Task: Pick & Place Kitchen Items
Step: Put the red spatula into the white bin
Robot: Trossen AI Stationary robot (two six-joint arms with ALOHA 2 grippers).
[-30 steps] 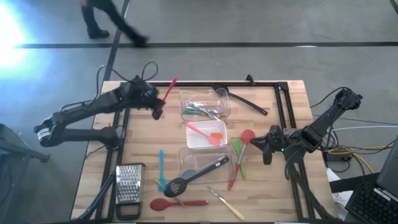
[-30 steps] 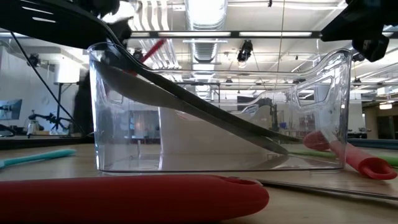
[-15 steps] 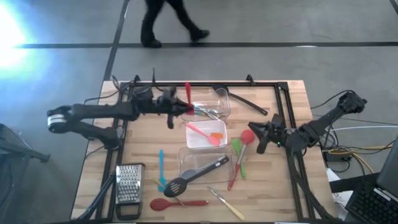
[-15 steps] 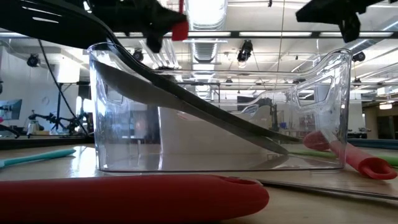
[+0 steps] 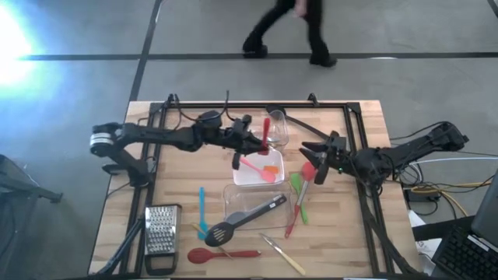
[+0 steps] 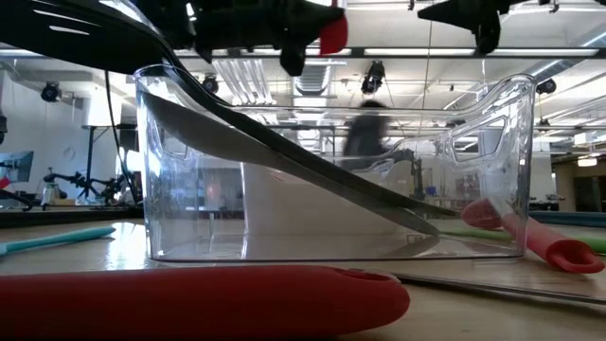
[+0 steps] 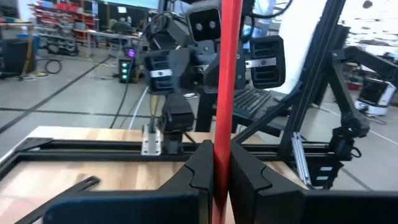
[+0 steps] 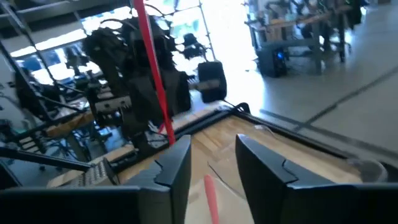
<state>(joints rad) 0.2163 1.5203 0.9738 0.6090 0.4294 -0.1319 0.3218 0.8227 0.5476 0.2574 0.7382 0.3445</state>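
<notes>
My left gripper (image 5: 257,140) reaches level from the table's left and is shut on a red long-handled utensil (image 5: 266,131), held over the near-left part of the far clear tub (image 5: 274,124). That tub holds green tools. My right gripper (image 5: 314,158) hovers open above the head of a red spoon (image 5: 310,169) that lies flat on the wood, and there is nothing between its fingers (image 8: 177,165). The middle tub (image 5: 243,177) holds a pink and an orange tool. The near tub (image 6: 331,170) has a black slotted spoon (image 5: 247,216) leaning over its rim. My left gripper pinches the red utensil's slim handle (image 7: 222,134) between its two fingers (image 7: 202,171). The fingers come level from the table's left and lie across the handle. The utensil stands nearly upright, lifted clear, with handle showing both above and below the fingers.
On the wood lie a green spatula (image 5: 298,189), a teal tool (image 5: 201,206), a red spoon (image 5: 222,254), a wood-handled tool (image 5: 284,254) and a steel grater (image 5: 162,229). A black utensil (image 5: 311,128) lies at the far right. A black frame (image 5: 354,124) rims the table. A person walks beyond it.
My left gripper has swung from the far left corner toward the table's right with the red utensil, and is still moving over the far tub. The utensil has turned from slanting to nearly upright. My right gripper has moved up and toward the far left, over the red spoon's head.
</notes>
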